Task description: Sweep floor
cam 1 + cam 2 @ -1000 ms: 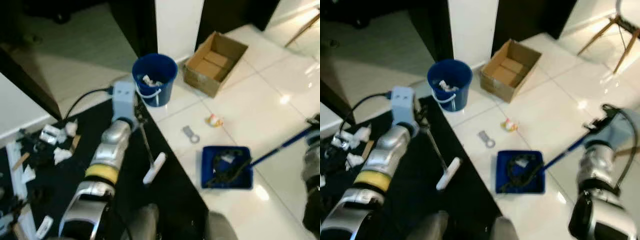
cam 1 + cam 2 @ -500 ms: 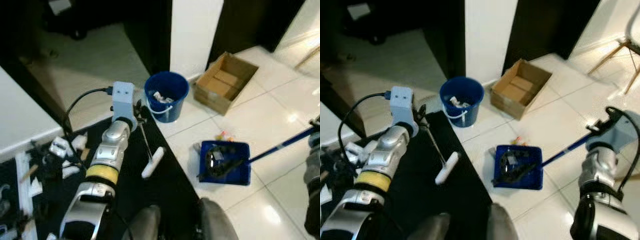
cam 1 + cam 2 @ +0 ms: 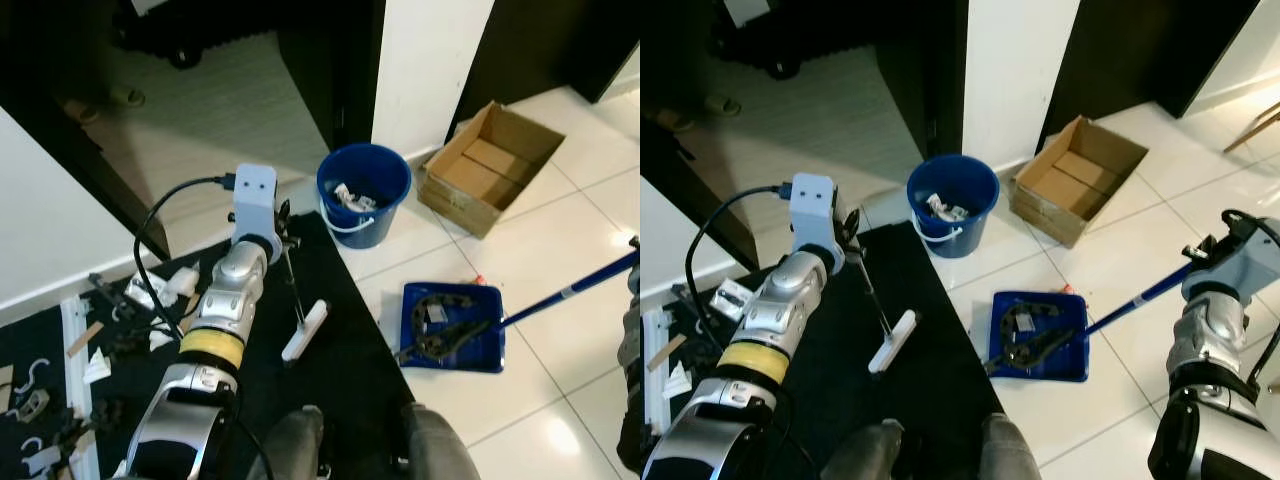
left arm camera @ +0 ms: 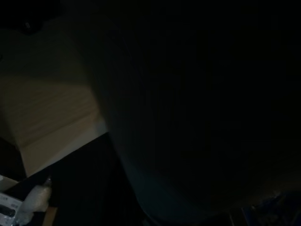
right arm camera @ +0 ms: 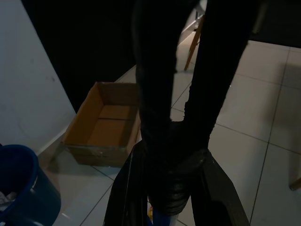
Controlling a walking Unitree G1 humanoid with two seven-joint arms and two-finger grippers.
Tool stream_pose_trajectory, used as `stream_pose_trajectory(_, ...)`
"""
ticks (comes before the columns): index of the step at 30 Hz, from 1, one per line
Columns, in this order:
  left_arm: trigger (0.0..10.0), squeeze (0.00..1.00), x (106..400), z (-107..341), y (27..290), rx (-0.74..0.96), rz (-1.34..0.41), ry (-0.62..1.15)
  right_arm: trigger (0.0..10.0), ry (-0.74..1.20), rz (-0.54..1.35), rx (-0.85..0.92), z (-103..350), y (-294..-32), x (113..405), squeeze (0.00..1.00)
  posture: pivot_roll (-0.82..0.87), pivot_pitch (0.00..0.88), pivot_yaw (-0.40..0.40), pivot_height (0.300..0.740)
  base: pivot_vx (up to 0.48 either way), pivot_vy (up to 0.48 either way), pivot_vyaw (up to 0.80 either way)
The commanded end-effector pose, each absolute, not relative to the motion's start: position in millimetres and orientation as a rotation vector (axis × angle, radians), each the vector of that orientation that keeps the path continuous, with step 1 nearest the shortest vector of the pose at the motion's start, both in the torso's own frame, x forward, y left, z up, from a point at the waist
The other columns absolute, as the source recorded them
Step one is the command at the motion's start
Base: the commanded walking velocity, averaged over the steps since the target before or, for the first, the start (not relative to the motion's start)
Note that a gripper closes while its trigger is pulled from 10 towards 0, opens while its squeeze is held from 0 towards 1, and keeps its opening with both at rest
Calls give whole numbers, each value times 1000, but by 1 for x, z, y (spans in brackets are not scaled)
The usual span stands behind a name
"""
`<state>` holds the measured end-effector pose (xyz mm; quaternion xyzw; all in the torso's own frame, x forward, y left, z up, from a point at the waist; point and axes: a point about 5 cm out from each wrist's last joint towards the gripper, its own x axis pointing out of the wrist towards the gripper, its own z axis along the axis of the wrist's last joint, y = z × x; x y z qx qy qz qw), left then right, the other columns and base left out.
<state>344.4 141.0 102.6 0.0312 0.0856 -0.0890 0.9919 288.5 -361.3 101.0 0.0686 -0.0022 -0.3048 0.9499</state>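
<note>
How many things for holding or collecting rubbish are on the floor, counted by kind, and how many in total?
Blue bucket: 1
Blue dustpan: 1
Cardboard box: 1
Total: 3

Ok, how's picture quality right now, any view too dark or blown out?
Left wrist view: nearly black, just a pale floor strip visible. Right wrist view: dim, dark fingers backlit against the cardboard box. Eye views: fairly sharp, with glare on the white tiles.
</note>
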Motion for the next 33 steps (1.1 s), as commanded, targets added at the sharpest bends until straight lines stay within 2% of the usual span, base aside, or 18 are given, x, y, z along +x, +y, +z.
stream_pose_trajectory(1,10000,0,345,102,142,71,-161,174,10000,-49,-641,131,109,-368,286,0,3,91,44,740,0,-480,0)
stream_pose_trajectory(19,10000,0,347,100,146,68,-118,185,10000,-49,-628,134,110,-364,290,0,-3,86,41,740,0,-480,0)
stream_pose_trajectory(33,10000,0,348,98,151,70,-57,195,10000,-52,-627,128,113,-366,291,0,-9,93,40,740,0,0,0)
